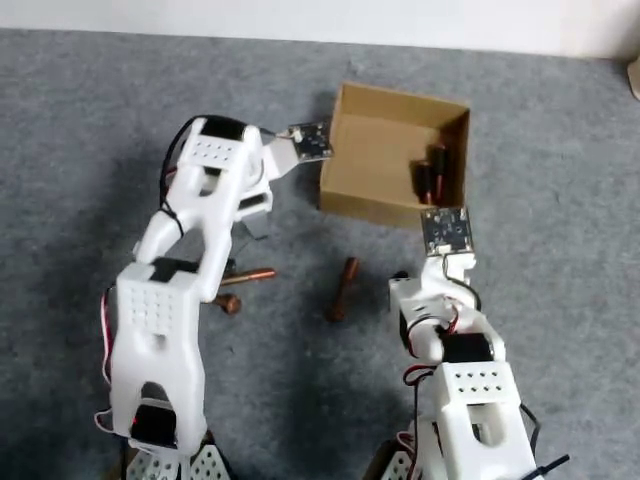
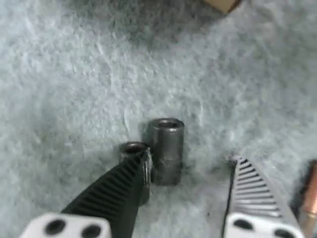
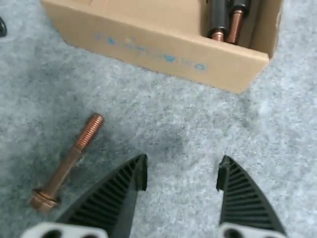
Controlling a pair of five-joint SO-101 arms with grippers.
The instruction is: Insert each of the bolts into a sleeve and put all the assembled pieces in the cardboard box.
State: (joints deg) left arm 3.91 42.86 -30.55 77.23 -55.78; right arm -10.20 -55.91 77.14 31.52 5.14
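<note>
Dark sleeve (image 2: 167, 148) upright inside released left end effector (image 2: 193, 157); right end effector (image 3: 183, 159) also released, copper bolt (image 3: 69, 159) near it.

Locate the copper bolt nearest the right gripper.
In the high view the bolt lies on the carpet, near the cardboard box front wall, just left of the open right gripper.
</note>
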